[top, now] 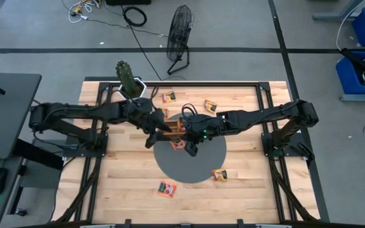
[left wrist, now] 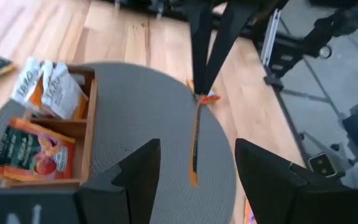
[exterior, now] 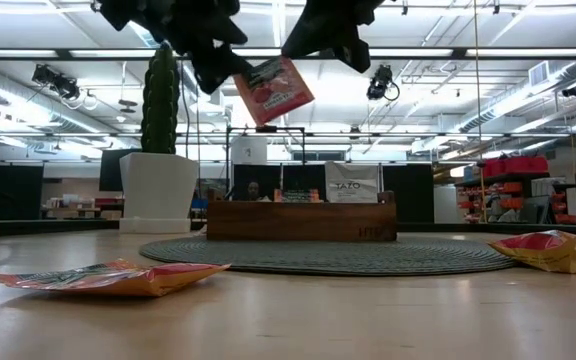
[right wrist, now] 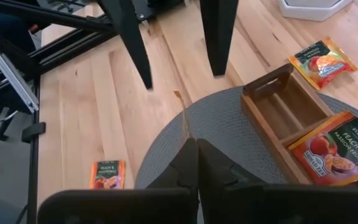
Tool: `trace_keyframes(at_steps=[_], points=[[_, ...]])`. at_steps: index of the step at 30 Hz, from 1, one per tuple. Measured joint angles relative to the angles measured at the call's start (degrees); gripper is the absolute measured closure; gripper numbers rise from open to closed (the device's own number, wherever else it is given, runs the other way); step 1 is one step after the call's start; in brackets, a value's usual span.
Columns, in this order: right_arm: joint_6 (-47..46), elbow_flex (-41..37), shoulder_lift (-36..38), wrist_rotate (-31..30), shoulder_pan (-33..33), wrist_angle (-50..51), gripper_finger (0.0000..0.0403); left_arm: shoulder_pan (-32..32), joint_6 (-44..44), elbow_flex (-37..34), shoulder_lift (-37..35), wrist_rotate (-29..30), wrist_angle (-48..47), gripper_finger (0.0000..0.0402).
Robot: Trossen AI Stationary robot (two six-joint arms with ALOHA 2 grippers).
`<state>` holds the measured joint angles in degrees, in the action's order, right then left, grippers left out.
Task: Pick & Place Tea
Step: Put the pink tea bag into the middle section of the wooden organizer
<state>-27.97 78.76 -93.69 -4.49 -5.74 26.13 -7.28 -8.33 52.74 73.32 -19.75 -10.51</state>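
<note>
So this looks like a handoff in mid-air over the round grey mat (top: 198,166): the right gripper (right wrist: 191,140) has its jaws pressed together on the edge of a red tea sachet (exterior: 274,90), while the left gripper (left wrist: 194,163) sits right across from it with its jaws spread wide on either side of the packet, not touching it as far as I can tell. My guess is the pass between arms is there to get a cleaner hold for dropping it into a slot, since the wooden tray (right wrist: 277,107) has narrow compartments and a flat packet needs to go in on edge. In the low view the sachet hangs up near the top, well above the counter (top: 125,190), tilted so one corner points down. From both wrist cameras it shows as a thin orange line, so it's edge-on to them, with its long line running from one gripper towards the other. The tray sits on the mat just below and already has a few packets in it: two white ones (left wrist: 47,87) standing in one slot and a peach one (left wrist: 33,149) in the next. A few loose sachets are scattered on the counter, like an orange one (top: 219,175) at the mat's edge. A potted cactus (top: 127,77) stands at the back.
</note>
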Motion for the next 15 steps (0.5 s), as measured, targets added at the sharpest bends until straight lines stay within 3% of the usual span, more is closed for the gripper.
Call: trace_keyframes(at_steps=[10,15], points=[[0.0,0.0,-0.04,-0.02,0.02,-0.22,0.0403,0.43,0.97,0.05,4.34,-1.61,1.83,0.0192],[0.0,0.0,-0.07,-0.02,0.02,-0.47,0.0403,0.44,1.51,0.1,5.33,-5.6,3.83,0.022]])
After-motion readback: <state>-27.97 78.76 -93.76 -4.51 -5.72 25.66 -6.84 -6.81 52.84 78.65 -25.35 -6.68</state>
